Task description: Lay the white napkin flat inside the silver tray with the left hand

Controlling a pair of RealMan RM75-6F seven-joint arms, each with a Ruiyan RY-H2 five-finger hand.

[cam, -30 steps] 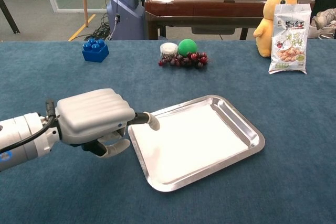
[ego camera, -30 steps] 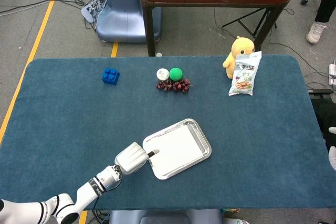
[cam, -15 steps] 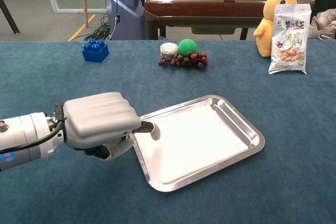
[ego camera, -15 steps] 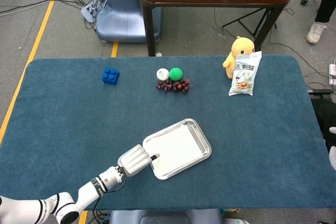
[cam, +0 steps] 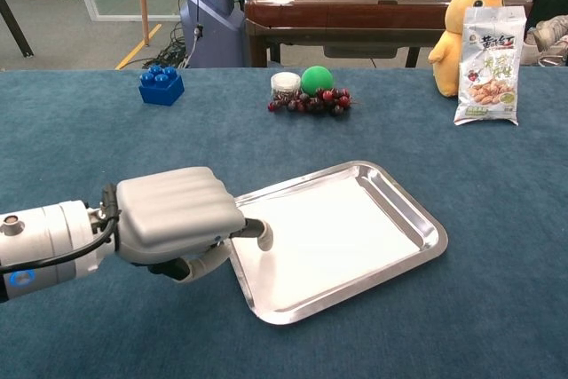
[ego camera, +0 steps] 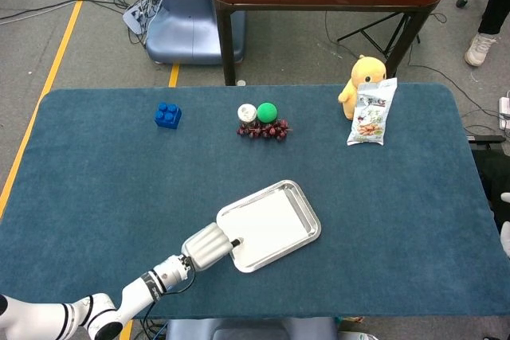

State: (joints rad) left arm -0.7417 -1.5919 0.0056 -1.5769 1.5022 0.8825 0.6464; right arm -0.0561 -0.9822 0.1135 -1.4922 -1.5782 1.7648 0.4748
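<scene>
The silver tray lies slantwise near the table's front middle. A white napkin lies spread flat inside it and covers most of the tray floor. My left hand hovers back-up at the tray's near left corner. One fingertip reaches over the rim and rests on the napkin's edge, while the thumb curls outside the tray; nothing is gripped. A white sliver at the right edge of the head view looks like my right hand, with its fingers hidden.
At the back of the blue table stand a blue brick, a white cup, a green ball and dark grapes. A snack bag leans on a yellow plush at the back right.
My left hand has slid toward me and slightly right along the tray's left edge, its fingertip moving over the napkin's edge. The tray and napkin have stayed put.
</scene>
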